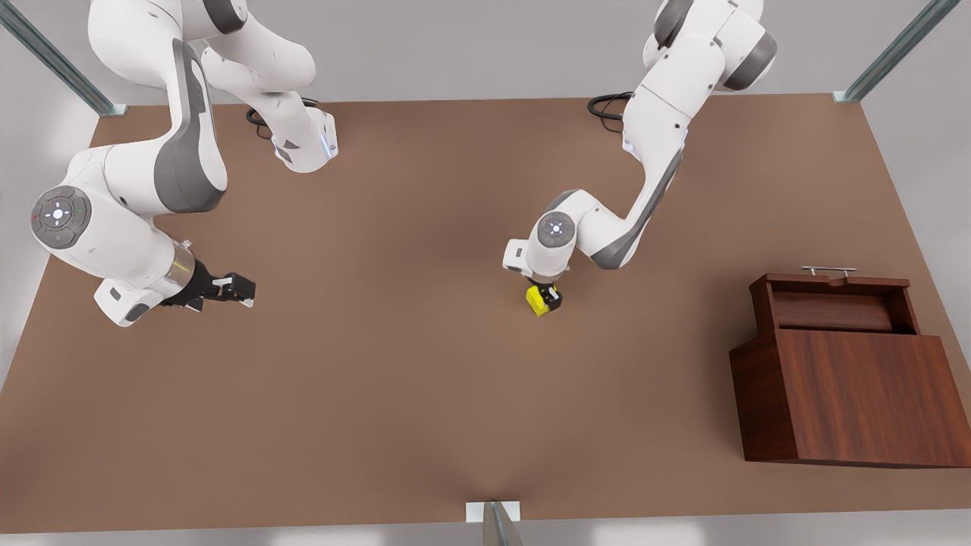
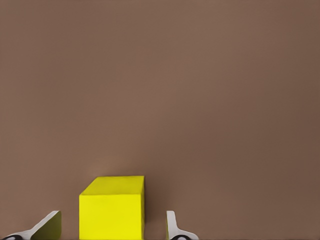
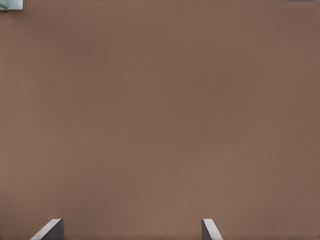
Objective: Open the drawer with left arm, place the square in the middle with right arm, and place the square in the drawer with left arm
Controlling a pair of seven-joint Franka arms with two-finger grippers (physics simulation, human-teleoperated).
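Yellow cube: mid-table, between the parted, non-touching fingers of the left gripper, open drawer toward the front view's right edge; right gripper open, empty, waits well apart.

bare tabletop around cube, cabinet well apart

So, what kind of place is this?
Probably a simulated robot test bench: a plain brown tabletop with metal frame posts, a wooden cabinet with its drawer open, and the left gripper around a yellow cube. The right gripper waits.
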